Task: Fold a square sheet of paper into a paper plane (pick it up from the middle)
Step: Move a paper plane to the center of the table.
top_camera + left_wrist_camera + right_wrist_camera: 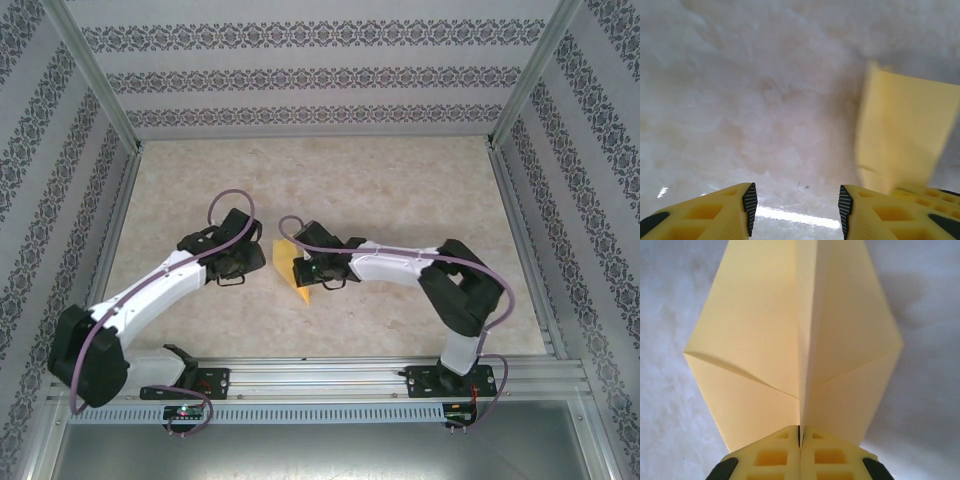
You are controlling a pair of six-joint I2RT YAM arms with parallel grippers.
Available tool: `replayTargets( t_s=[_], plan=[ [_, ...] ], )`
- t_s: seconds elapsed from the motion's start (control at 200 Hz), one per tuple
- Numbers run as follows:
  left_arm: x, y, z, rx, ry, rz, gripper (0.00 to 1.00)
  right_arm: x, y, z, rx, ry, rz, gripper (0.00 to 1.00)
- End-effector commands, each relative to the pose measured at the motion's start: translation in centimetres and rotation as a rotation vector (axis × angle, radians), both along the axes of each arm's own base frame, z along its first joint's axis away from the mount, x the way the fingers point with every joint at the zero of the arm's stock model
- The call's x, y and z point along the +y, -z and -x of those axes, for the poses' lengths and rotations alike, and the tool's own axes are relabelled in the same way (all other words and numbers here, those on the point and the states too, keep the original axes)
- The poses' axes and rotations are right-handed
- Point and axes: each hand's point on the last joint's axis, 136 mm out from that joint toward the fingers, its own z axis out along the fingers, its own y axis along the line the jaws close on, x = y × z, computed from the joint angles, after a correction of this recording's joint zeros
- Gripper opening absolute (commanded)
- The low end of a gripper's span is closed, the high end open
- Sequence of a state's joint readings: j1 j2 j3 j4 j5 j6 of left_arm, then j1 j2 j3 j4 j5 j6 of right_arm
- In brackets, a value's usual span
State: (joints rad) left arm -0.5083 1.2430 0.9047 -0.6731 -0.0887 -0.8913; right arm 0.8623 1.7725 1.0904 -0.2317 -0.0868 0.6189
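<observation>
Paper [765, 340]: yellow and partly folded, near the middle of the table [400, 190]. The right claw [801, 437] grips it, fingers closed flat together on the raised centre crease.

Axis: in the right wrist view the crease runs straight out from the claw, from 6 o'clock to 12 o'clock. One flap spreads to each side, and each carries a diagonal fold. From above, this axis points toward 9 o'clock and the flaps show at 12 and 6 o'clock of the claw. Whether the lower edges touch the table cannot be judged.

Left claw [797, 205]: fingers parted with nothing between them, over bare table. In its own view the paper stands at 2 o'clock, just beside the right-hand finger and outside the gap.

Assessment: the paper lies between the two claws, and the left arm is the free one. Any further crease probably depends on that offset. The left claw would need to shift toward its 2 o'clock to meet a flap, while the right claw's pinch keeps the crease line fixed.
</observation>
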Motion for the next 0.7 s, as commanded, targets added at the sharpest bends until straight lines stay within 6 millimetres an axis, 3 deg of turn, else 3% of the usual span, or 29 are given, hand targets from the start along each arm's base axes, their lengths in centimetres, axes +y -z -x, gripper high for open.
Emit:
replayTargets(
  t_s=[0.0, 0.065, 0.17, 0.35, 0.57, 0.699],
  plan=[
    [2.8, -0.7, 0.8, -0.038, -0.084, -0.071, 0.5, -5.0, -3.1, -2.9, -0.178, 0.147, 0.23, 0.05],
    [3.3, -1.1, 1.0, -0.062, -0.1, -0.07, 0.5, -6.7, -3.2, -3.7, -0.188, 0.203, 0.302, 0.06],
    [3.5, -1.3, 1.1, -0.079, -0.105, -0.063, 0.5, -7.2, -2.5, -4.9, -0.157, 0.233, 0.319, 0.06],
    [3.7, -1.1, 1.4, -0.068, -0.106, -0.069, 0.5, -6.9, -1.0, -6.7, -0.116, 0.26, 0.35, 0.07],
    [4.3, -1.1, 1.7, -0.084, -0.114, -0.087, 0.51, -6.4, 2.5, -6.9, -0.027, 0.275, 0.379, 0.09],
    [4.8, -1.6, 1.7, -0.12, -0.115, -0.104, 0.53, -5.9, 2.2, -7.0, -0.016, 0.274, 0.34, 0.15]
  ],
)
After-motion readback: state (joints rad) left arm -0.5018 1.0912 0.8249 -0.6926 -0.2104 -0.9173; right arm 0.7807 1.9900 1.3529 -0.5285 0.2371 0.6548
